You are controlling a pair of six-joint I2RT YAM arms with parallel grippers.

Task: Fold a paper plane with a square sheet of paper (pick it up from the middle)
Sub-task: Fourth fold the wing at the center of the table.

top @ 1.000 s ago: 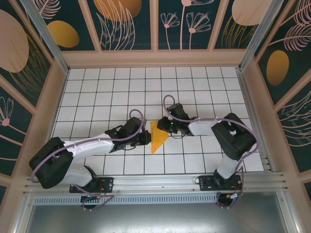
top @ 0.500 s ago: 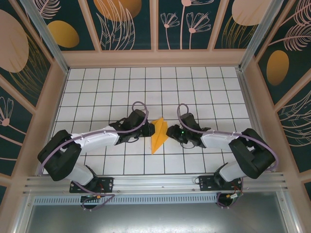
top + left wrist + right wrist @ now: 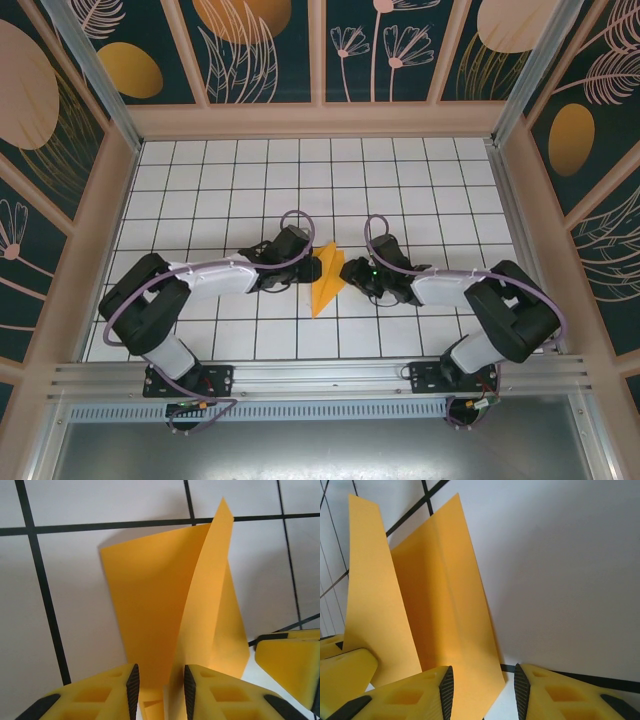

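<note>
The folded square sheet of paper [image 3: 326,282] lay near the table's [image 3: 200,180] middle, its raised flaps between the narrowly parted jaws of the left gripper [image 3: 308,269], the right gripper [image 3: 347,272] beside them — neither pinching.

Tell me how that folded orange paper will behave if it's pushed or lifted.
The paper looks thin and light, so a push would probably slide it across the smooth table. Its flaps stand half open, so it will likely flex and splay unless pinched low, where they meet.

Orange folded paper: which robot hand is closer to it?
Neither clearly: left gripper sits left of the paper, right gripper right of it, both open, with paper between only the left one's fingers.
</note>
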